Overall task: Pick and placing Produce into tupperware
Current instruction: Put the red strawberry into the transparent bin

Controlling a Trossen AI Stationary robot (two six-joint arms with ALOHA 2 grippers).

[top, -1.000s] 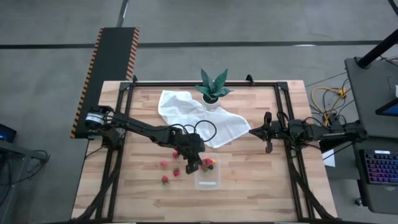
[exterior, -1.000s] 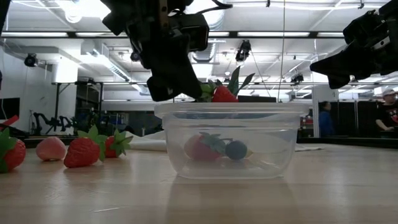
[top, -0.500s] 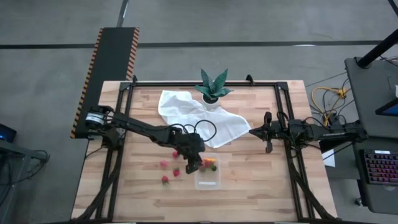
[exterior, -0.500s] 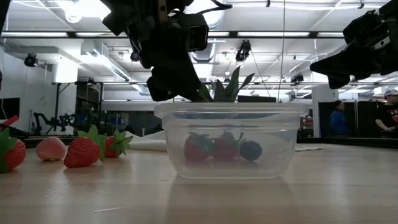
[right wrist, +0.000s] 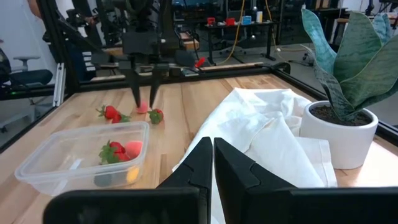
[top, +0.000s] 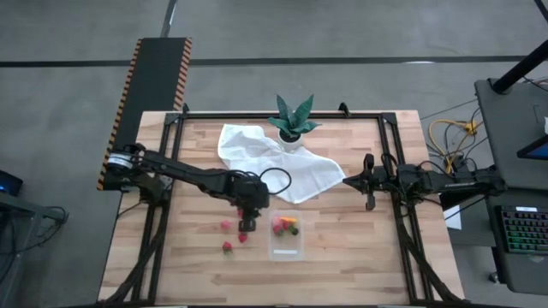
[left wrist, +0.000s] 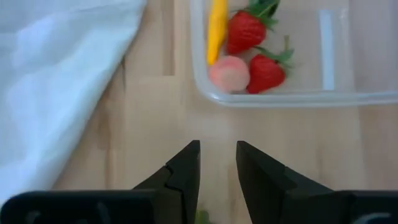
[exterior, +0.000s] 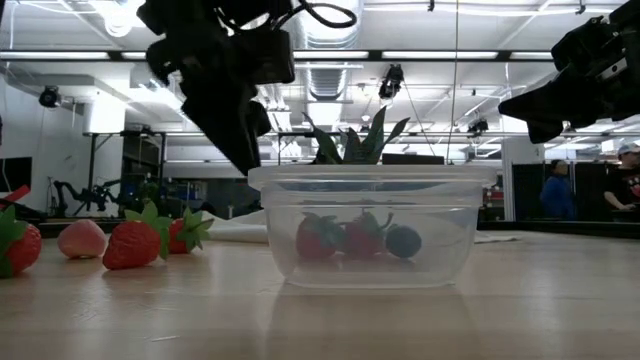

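The clear tupperware (top: 287, 245) stands on the table near its near edge. It holds two red strawberries (left wrist: 245, 31), a pink piece (left wrist: 228, 73), a yellow sliver (left wrist: 216, 28) and a dark round piece (exterior: 403, 241). Four more pieces lie on the wood to the tupperware's left: three strawberries (top: 242, 237) (top: 228, 247) and a pink one (top: 226, 225). My left gripper (top: 246, 221) hangs open over these pieces, left of the tupperware, touching nothing. My right gripper (right wrist: 213, 146) is shut and waits at the table's right side.
A crumpled white cloth (top: 274, 162) lies at the far middle of the table. A potted green plant (top: 293, 124) stands on its far edge. People (exterior: 558, 195) stand in the room beyond the table. Bare wood lies right of the tupperware.
The strawberry that was at my left gripper above the tupperware's rim has dropped in and lies beside the others. My left gripper has since moved toward the table's left, away from the tupperware, and is over the loose pieces.
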